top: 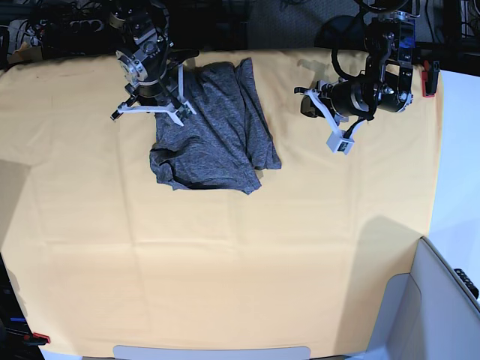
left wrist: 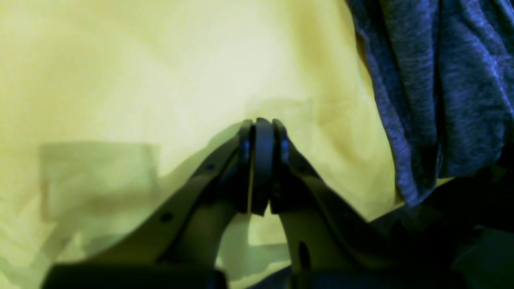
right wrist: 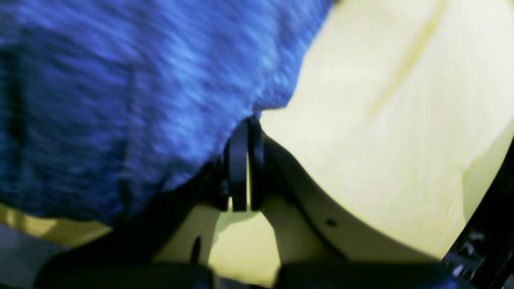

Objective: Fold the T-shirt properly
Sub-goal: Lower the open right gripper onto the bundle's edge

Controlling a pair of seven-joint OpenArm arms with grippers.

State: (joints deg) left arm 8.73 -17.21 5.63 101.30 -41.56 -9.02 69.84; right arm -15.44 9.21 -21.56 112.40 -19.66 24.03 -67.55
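The T-shirt point(top: 214, 127) lies bunched in a dark grey heap on the yellow-orange cloth point(top: 225, 255), left of the middle at the back. My right gripper point(top: 156, 112) is at the heap's upper left edge. In the right wrist view its jaws point(right wrist: 249, 120) are shut, and the blurred T-shirt point(right wrist: 132, 100) drapes over the left finger and meets the tips, where its edge seems pinched. My left gripper point(top: 322, 112) hovers to the right of the shirt, apart from it. In the left wrist view it point(left wrist: 263, 124) is shut on nothing above bare cloth, with the T-shirt point(left wrist: 441, 92) at the right.
The yellow-orange cloth point(left wrist: 140, 80) covers the whole table. A grey-white bin or panel point(top: 442, 307) stands at the front right corner. Dark equipment and cables point(top: 75, 22) line the back edge. A red clamp point(top: 429, 79) holds the cloth at the back right.
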